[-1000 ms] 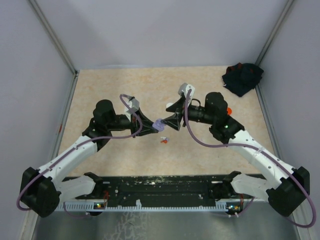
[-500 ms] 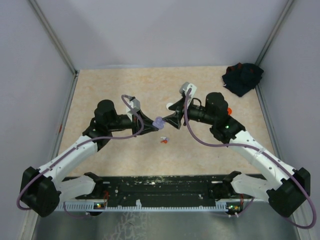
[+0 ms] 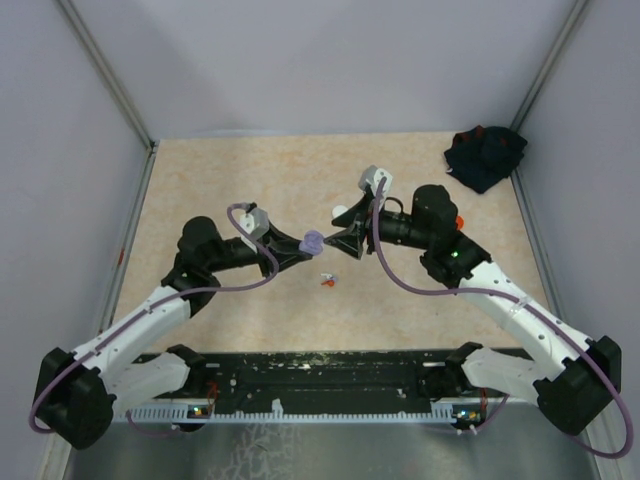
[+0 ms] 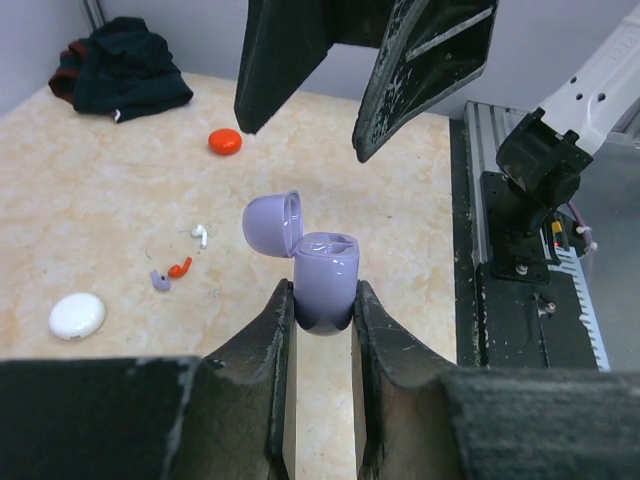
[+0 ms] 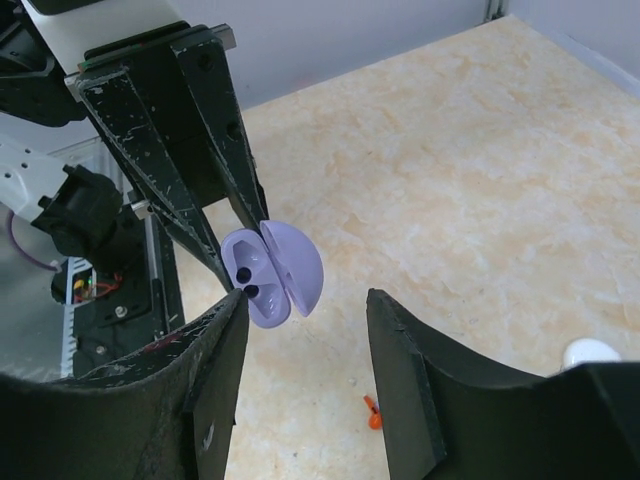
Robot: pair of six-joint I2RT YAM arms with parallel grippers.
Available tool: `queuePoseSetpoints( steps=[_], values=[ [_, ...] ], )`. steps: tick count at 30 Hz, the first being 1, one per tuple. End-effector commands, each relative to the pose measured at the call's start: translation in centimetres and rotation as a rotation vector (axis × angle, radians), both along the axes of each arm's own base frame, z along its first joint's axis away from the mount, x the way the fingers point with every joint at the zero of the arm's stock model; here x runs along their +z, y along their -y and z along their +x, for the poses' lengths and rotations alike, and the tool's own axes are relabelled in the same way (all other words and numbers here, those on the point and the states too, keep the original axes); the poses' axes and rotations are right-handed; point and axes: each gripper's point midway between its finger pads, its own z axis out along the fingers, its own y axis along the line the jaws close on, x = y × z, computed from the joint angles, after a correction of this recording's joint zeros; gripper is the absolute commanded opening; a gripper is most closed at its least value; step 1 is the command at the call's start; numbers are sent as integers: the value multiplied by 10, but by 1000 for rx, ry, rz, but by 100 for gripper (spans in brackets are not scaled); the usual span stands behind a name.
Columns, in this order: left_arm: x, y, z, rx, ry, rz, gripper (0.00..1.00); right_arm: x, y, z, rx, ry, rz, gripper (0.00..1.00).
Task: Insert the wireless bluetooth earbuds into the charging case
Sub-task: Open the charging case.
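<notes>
Since the earlier frame the left arm has drawn back toward its own side, carrying the lavender charging case (image 4: 322,275) clear of the right pincer (image 5: 307,297). The charging case, lid hinged open, is clamped between the jaws of the left pincer (image 4: 320,305), above the counter (image 3: 220,180). The right pincer faces it, jaws apart and empty. On the counter, close together, lie a white earbud (image 4: 200,235), a red earbud (image 4: 180,267) and a purple earbud (image 4: 158,281). Farther off: a white round case (image 4: 77,315), an orange round case (image 4: 224,141) and a dark cloth (image 4: 120,65).
</notes>
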Motion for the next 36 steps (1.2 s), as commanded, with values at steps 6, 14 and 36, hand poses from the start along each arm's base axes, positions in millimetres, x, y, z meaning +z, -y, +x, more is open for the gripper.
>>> queuePoseSetpoints(
  steps=[6,14,36],
  values=[
    [20,3,-12,-64,66,-69,0,13,-11,-12,125,126,55,48],
    [21,5,-18,-101,60,-75,0,16,-18,-12,175,204,85,45],
    [22,7,-23,-144,52,-79,10,12,-22,-19,247,222,20,5]
  ],
)
